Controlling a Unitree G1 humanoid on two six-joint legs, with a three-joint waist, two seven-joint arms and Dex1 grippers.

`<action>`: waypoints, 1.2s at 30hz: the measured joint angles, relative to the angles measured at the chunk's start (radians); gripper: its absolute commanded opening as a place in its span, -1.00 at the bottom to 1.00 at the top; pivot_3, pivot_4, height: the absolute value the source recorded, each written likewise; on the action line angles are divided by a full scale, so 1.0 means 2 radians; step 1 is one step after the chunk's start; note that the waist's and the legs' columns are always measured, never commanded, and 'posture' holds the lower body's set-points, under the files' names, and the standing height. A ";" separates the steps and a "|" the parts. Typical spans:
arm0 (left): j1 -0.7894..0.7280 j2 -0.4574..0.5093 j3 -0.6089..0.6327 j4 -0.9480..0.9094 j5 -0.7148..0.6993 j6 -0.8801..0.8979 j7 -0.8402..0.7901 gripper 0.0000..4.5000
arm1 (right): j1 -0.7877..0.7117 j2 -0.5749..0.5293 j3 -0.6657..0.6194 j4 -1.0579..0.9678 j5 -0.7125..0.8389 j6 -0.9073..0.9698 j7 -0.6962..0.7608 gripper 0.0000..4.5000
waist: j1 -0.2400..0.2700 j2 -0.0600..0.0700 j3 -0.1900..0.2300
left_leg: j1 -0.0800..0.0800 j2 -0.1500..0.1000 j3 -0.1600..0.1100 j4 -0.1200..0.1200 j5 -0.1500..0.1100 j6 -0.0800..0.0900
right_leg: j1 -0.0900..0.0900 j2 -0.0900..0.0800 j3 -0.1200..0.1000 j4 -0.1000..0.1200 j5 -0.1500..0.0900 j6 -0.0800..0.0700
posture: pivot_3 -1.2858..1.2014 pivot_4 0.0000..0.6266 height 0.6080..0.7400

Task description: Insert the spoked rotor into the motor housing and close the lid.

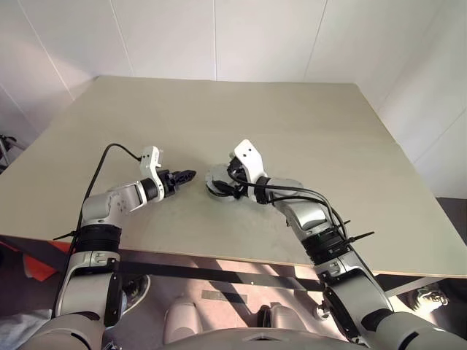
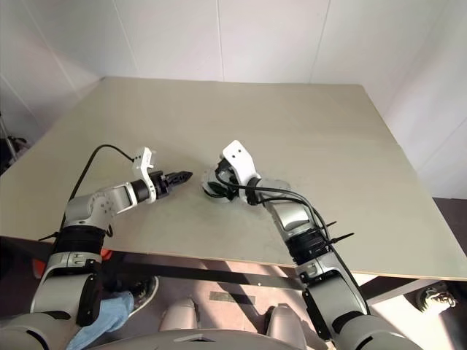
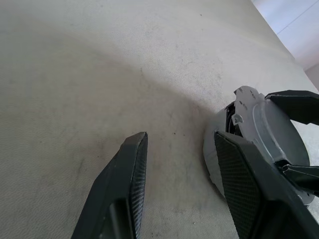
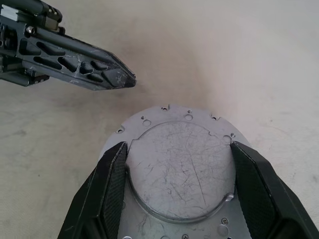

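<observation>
The motor housing (image 3: 212,159) is a round silver case standing on the table near the middle. On top of it lies the lid (image 4: 179,164), a grey disc with a notched rim and a raised round centre. A thin dark gap between the two is visible in the left wrist view. My right gripper (image 4: 178,144) comes in from the right, and its fingers press on either side of the lid's raised centre. My left gripper (image 1: 188,175) hovers just left of the housing, pointing at it, open with nothing between its fingers. The spoked rotor is hidden.
The beige table (image 1: 292,117) stretches bare far behind and to both sides of the parts. Its front edge (image 1: 219,255) runs close below both arms. White walls rise behind the table.
</observation>
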 measured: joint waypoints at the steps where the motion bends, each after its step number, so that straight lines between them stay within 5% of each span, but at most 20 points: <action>1: 0.000 0.000 0.000 0.000 0.000 0.000 0.000 0.00 | 0.002 -0.002 0.000 -0.004 0.000 0.002 0.004 0.40 | 0.000 0.000 0.000 | 0.000 0.000 0.000 0.000 0.000 0.000 | 0.000 0.000 0.000 0.000 0.000 0.000 | 0.03 -1.00 1.00; 36: 0.007 -0.005 0.000 0.000 0.000 0.000 0.009 0.00 | 0.007 -0.013 0.008 -0.014 -0.008 0.015 0.008 0.40 | 0.001 0.000 0.000 | 0.000 0.000 0.000 0.000 0.000 0.000 | 0.000 0.000 0.000 0.000 0.000 0.000 | 0.03 -1.00 1.00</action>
